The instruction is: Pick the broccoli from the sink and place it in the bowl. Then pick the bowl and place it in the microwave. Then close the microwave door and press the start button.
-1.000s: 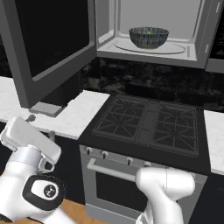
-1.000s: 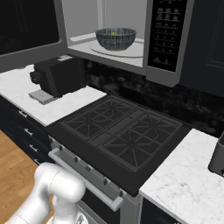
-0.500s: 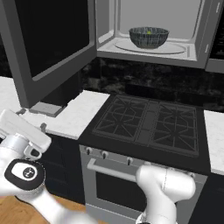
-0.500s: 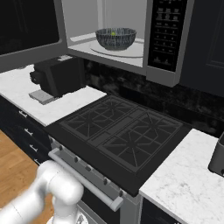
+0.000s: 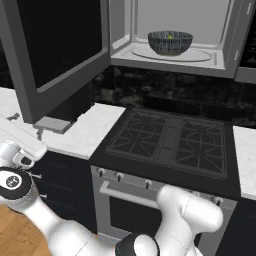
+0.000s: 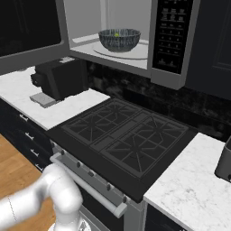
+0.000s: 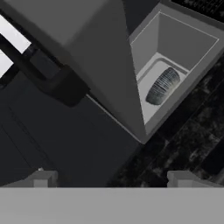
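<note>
The bowl (image 5: 170, 42) (image 6: 119, 39) (image 7: 162, 86) stands on the round turntable inside the microwave (image 5: 222, 60) (image 6: 169, 40). A bit of green broccoli (image 5: 170, 36) (image 6: 117, 34) shows over its rim. The microwave door (image 5: 55, 50) (image 6: 27, 31) (image 7: 96, 57) hangs wide open to the left. My gripper (image 7: 111, 179) is open with nothing between its fingertips and looks at the door and the cavity from a distance. In the left base view the hand sits low at the far left, below the door's outer edge. The sink is out of view.
A black stove (image 5: 170, 140) (image 6: 122, 135) lies under the microwave, with its oven handle (image 6: 85, 185) in front. A dark appliance (image 6: 61, 79) stands on the marble counter (image 5: 85, 132) below the open door. Another dark object (image 6: 224, 162) stands on the right counter.
The hand has swung further left, to the edge of the left base view. Bowl and door have not moved, and the jaws stay open.
</note>
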